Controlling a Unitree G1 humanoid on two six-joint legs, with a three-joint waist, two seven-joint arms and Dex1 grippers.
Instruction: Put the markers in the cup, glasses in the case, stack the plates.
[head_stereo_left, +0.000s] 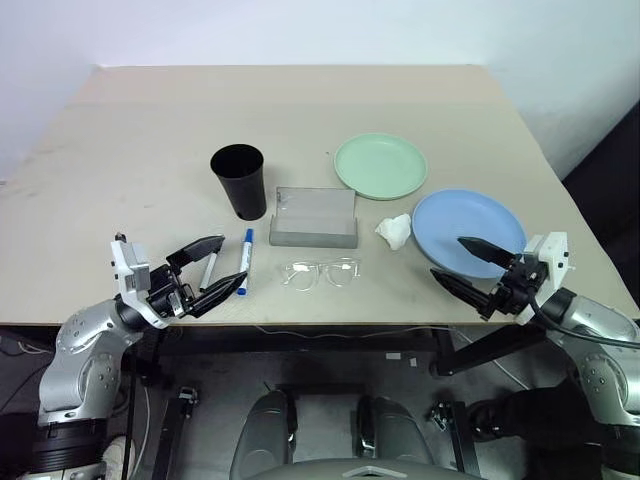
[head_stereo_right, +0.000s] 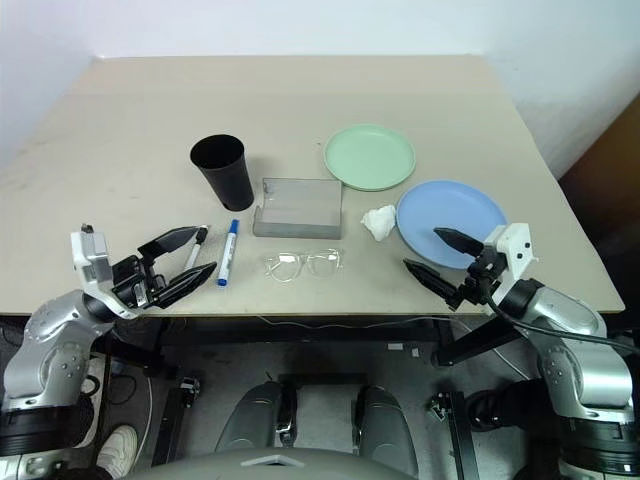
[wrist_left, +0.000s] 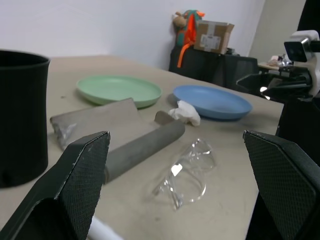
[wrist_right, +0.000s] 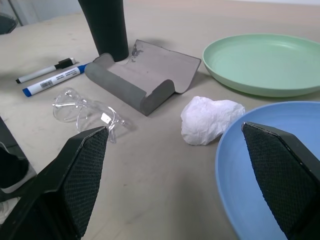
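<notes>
Black cup (head_stereo_left: 238, 180) empty, markers (head_stereo_left: 227, 263) flat on surface beside left pincer (head_stereo_left: 211, 274). Both pincers gaping, right pincer (head_stereo_left: 462, 266) over blue plate (head_stereo_left: 470, 232). Nothing started; probably grab a marker first.

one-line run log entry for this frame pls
left gripper: open, over markers | right gripper: open, at blue plate edge | glasses: on table, case open | cup: upright | green plate: unstacked

A beige table (head_stereo_left: 150, 150) stands against white walls (head_stereo_left: 300, 30), a cardboard box (wrist_left: 213, 36) on dark furniture (wrist_left: 205, 65) behind.
</notes>
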